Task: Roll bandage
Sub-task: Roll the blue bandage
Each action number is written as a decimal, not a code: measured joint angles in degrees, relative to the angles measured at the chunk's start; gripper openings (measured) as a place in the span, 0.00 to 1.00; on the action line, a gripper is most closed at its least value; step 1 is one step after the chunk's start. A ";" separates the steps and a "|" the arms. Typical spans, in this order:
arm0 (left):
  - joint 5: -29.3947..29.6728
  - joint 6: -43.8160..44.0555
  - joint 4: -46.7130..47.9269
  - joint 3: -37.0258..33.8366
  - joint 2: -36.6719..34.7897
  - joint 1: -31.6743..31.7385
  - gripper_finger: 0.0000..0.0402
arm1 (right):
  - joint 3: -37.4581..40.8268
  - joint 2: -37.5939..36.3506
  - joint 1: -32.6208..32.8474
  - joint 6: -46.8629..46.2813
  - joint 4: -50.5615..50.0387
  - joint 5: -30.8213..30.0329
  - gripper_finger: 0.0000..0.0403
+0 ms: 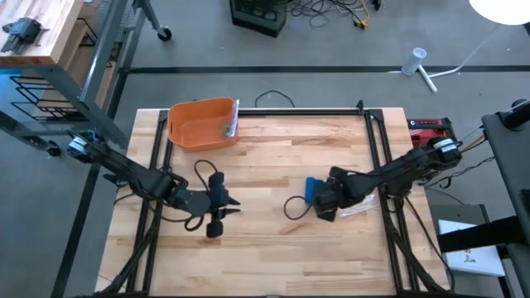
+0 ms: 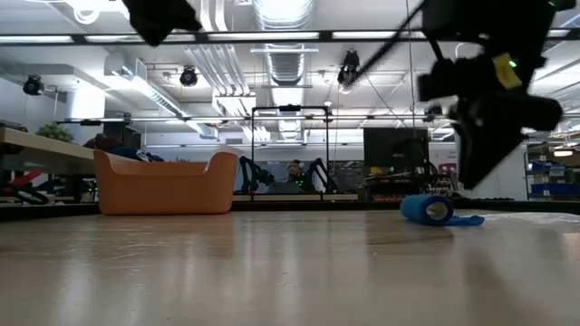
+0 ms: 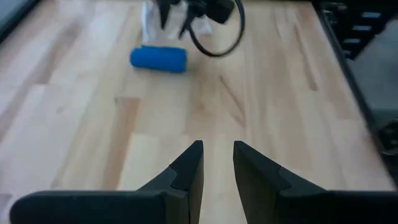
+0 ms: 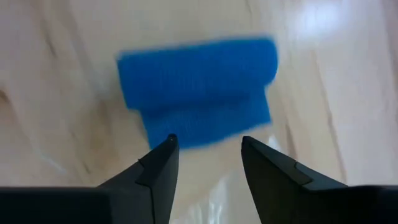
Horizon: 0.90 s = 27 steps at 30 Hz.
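No legible txt, labels, brand marks or nos. in any view. White sheets off table's right edge show dark marks only, too small to read.

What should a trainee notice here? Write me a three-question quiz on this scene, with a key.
1. True or false: the blue bandage roll lies inside the orange bin.
2. Which gripper is right by the roll? A. left gripper B. right gripper
3. Fill in: a loose tail of the bandage lies flat on the ____.

Key:
1. False; it lies on the table, apart from the bin.
2. B; its jaws stand open with nothing between them, just short of the roll.
3. table.
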<state>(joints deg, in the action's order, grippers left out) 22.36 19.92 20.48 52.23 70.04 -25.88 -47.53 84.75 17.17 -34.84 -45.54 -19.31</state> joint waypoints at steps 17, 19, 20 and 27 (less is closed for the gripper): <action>-0.42 -1.20 -21.05 -14.34 0.02 7.80 0.19 | 4.00 -0.48 0.74 -2.42 6.64 0.71 0.41; -0.42 -1.16 -20.94 -14.62 0.02 8.35 0.19 | 4.00 -0.10 -0.08 -1.38 7.09 2.29 0.41; -0.43 -1.16 -20.99 -14.69 0.02 8.54 0.19 | 4.00 0.11 -0.66 -0.93 7.37 3.16 0.41; -0.44 -1.18 -21.14 -15.30 0.02 8.84 0.19 | 3.98 0.81 -3.42 2.54 9.99 8.03 0.39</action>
<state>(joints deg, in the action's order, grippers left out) 21.91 18.74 -0.67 36.93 70.06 -17.04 -43.55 85.56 13.75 -32.30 -35.54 -11.28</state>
